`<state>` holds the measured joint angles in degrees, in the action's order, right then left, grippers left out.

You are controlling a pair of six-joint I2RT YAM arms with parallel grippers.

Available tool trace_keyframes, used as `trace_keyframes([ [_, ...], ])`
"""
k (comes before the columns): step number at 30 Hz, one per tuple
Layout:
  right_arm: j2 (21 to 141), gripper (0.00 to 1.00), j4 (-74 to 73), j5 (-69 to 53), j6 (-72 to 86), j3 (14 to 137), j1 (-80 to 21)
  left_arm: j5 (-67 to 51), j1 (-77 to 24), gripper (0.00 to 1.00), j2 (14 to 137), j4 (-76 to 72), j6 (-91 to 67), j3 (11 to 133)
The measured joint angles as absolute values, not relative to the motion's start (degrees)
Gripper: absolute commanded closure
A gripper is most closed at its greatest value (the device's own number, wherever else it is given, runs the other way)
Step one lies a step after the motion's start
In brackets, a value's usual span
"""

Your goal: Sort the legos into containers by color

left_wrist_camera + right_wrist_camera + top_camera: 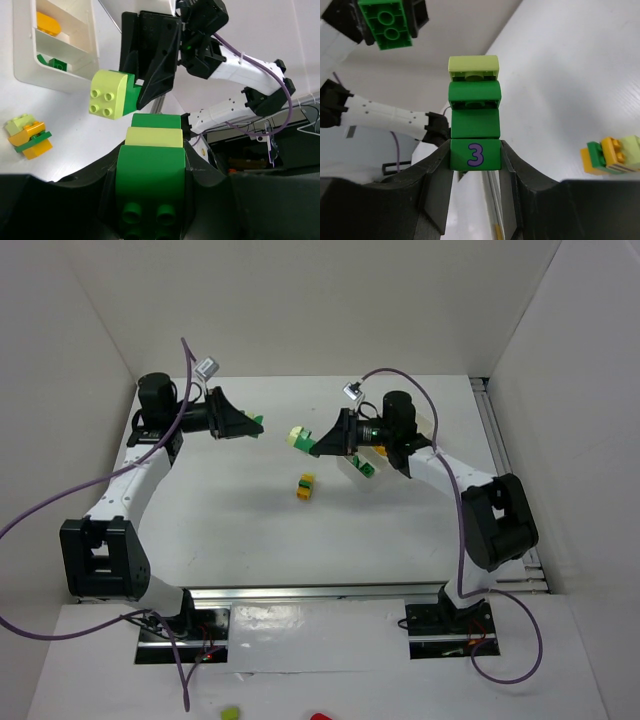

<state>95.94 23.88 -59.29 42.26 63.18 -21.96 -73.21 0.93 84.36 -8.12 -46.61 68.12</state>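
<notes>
Left pincer [150, 172] is clamped on a three-layer stack [152, 136] of dark green, pale lime and dark green, with its jaws closed just to the brick's width. Straight ahead of it, near but not touching, the right pincer [475, 159] grips a taller stack [474, 95] by the bottom brick, the one marked 3. Two more dark green bricks and a lime cap stick out beyond its fingertips. Both loads look to be held above the table [230, 510].

The white tray [55, 80] lies behind and beneath the right pincer, under its wrist. One compartment holds an orange-yellow brick [47, 22] and another a dark green one [58, 64]. A loose clump [305, 486] of yellow, orange and green lies on the table below the gap between the pincers, on the side toward the arm bases.

I judge the step in hand to be splitting mixed stacks, since neither can go into a compartment whole (each mixes lime with dark green). With both pincers full, one must first set its load down. It would then need to come in squarely on the other's lime brick without nudging the rest loose.
</notes>
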Motion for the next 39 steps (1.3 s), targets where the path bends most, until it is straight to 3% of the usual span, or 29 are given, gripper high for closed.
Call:
trace_keyframes([
  [9,94.5,0.82,12.5,-53.6,34.3,63.5,-21.8,-60.9,0.7,1.0,86.7,8.9,-36.0,69.7],
  [18,93.6,0.82,2.5,-45.2,29.2,64.6,-21.8,-19.0,-11.3,0.98,99.2,26.7,-28.3,73.5],
  [19,93.4,0.82,1.7,-44.4,28.8,64.6,-21.8,-15.1,-12.7,0.94,100.9,27.9,-28.3,73.6],
  [20,93.0,0.82,0.8,-43.7,28.5,64.6,-21.8,-10.8,-14.3,0.79,102.8,29.4,-28.3,73.9],
  [22,92.3,0.82,-0.4,-42.7,27.9,64.6,-21.8,-5.1,-16.3,0.68,106.1,32.0,-28.4,75.0],
  [23,91.8,0.82,-0.7,-42.2,27.6,64.6,-21.8,-2.3,-17.2,0.59,107.7,33.1,-28.4,76.0],
  [24,91.4,0.82,-1.0,-41.9,27.4,64.6,-21.8,-0.3,-17.8,0.4,108.8,33.8,-28.4,76.8],
  [27,90.4,0.82,-1.5,-41.2,27.1,64.6,-21.8,4.1,-19.2,0.24,110.7,35.8,-28.3,79.1],
  [28,90.2,0.82,-1.5,-41.1,27.0,64.6,-21.8,5.3,-19.5,0.15,110.9,36.6,-28.4,80.0],
  [35,89.7,0.82,-3.2,-40.8,26.0,64.6,-21.8,8.2,-20.1,0.13,108.9,42.2,-26.0,88.6],
  [39,89.4,0.82,-4.2,-41.2,25.0,64.6,-21.8,1.2,-17.4,0.17,100.9,42.5,-24.2,90.0],
])
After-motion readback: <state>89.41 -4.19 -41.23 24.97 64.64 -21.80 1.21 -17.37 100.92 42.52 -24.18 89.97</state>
